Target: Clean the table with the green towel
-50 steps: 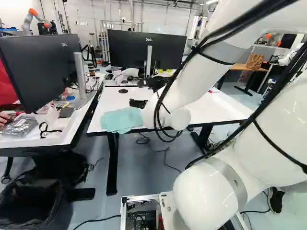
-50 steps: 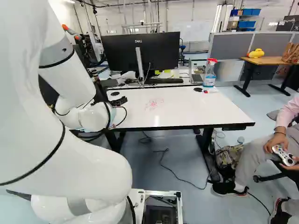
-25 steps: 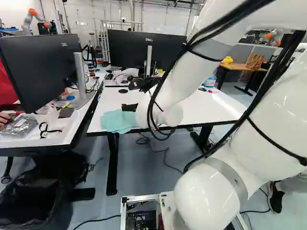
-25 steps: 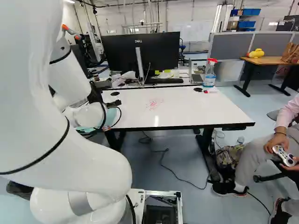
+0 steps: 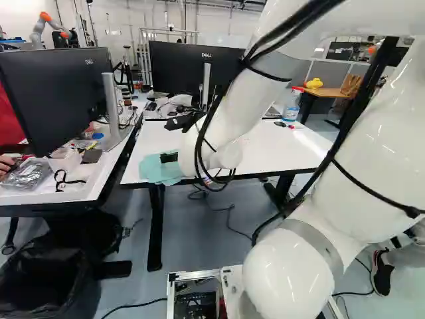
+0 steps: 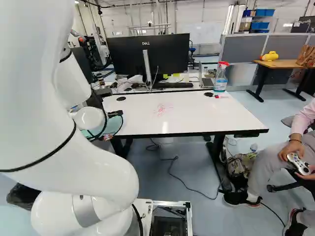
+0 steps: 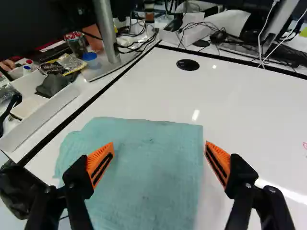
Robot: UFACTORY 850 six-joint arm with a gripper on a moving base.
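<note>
Pale blue-green cloth towel: on the white rectangular table, at its near left corner in the left base view, reaching the near edge. Spread mostly flat, thin-looking, light creases, a few small darker specks; one side straight, the opposite one uneven and rounded.

Black two-finger gripper with orange pads: fingers spread wide, nothing held. One finger is over the towel, the other at or just past its straight side. Contact with the cloth: can't tell.

Step in hand, my read: lining up to pick up the towel; wiping not begun. Next move calls for going down to the cloth and closing so it bunches between the pads, then carrying it over to the red scribble and rubbing. Flat thin cloth could slip out, or the fingers could press hard on the tabletop.

Further out: clear spray bottle with red-and-white head at the table's far side, black monitor beyond.
</note>
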